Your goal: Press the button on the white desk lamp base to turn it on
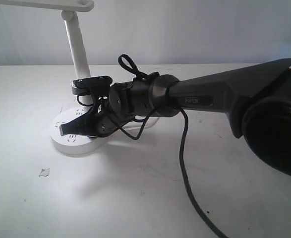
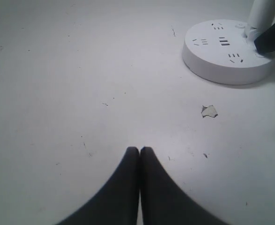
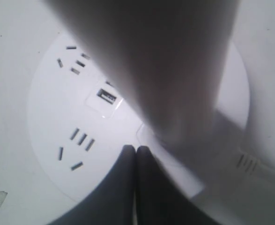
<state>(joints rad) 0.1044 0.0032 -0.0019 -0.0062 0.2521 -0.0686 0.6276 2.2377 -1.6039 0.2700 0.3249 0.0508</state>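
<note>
The white desk lamp base (image 1: 71,148) lies at the left of the table, its tapered stem (image 1: 78,49) rising behind my right arm. My right gripper (image 1: 66,130) reaches across and is shut, its tips resting low over the base's top beside the foot of the stem. In the right wrist view the shut gripper (image 3: 136,149) sits on the base (image 3: 48,117), between a group of socket holes (image 3: 76,147) and the blurred stem (image 3: 174,70). The button does not show; it may be under the tips. My left gripper (image 2: 139,149) is shut over bare table, well away from the base (image 2: 221,61).
A small torn paper scrap (image 1: 44,172) lies on the table in front of the base, also the scrap (image 2: 209,111). A black cable (image 1: 185,168) hangs from the right arm. The lamp head (image 1: 61,5) overhangs at the top left. A USB slot (image 3: 107,97) faces up.
</note>
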